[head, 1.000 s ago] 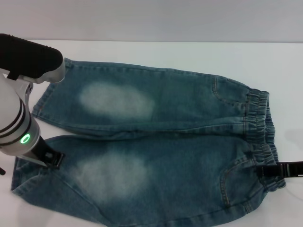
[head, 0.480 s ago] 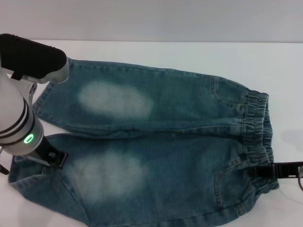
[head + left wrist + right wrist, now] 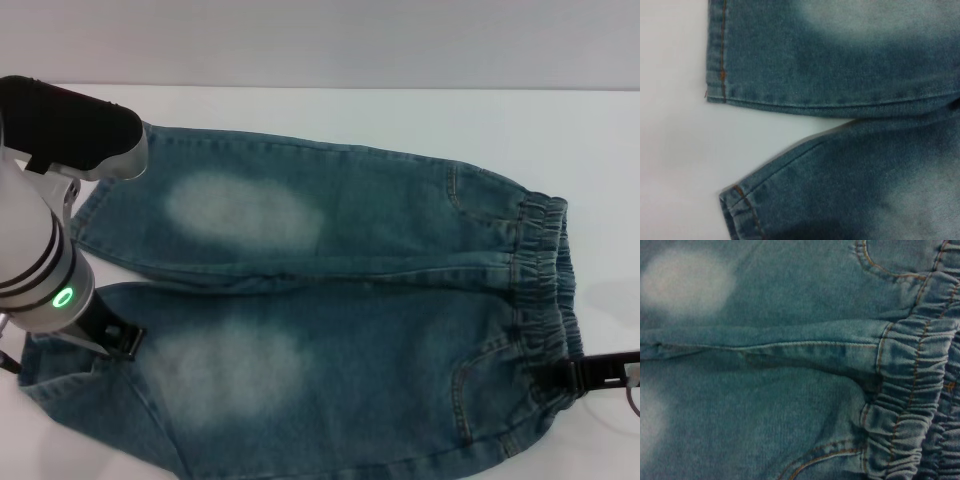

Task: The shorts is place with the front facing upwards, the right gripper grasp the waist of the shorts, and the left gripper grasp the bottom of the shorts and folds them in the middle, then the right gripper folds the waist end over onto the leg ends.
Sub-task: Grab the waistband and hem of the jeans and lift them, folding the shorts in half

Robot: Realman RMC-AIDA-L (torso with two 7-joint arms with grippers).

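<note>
Head view: the shorts (image 3: 330,320) lie flat on the white table (image 3: 400,115), front up, legs toward the robot's left, waist (image 3: 545,300) toward its right. Left gripper (image 3: 118,340) sits on the near leg close to the bottom (image 3: 45,385), prongs down on the denim. Judging by the cloth bunching there, it is likely pinching the hem area, but can't tell for sure whether it's clamped or only pressing. Right gripper (image 3: 565,378) comes in from the right edge with its tip at the near end of the elastic band. The fabric puckers around it, so it looks closed on the waist. One grip at each end of the near side makes sense for the lengthwise fold: lifting both ends together carries the near leg over the far one.

Left wrist view: both leg ends (image 3: 725,65) are visible, hems with tan stitching, a wedge of bare table between them. No fingers in frame, so the pincer width can't be read here.

Right wrist view: centre seam (image 3: 765,346) runs into the ruffled waist, pocket stitching (image 3: 890,270) beside it. No fingers visible here either.

Judgement: grasp stage, middle fold not yet made, legs side by side.
</note>
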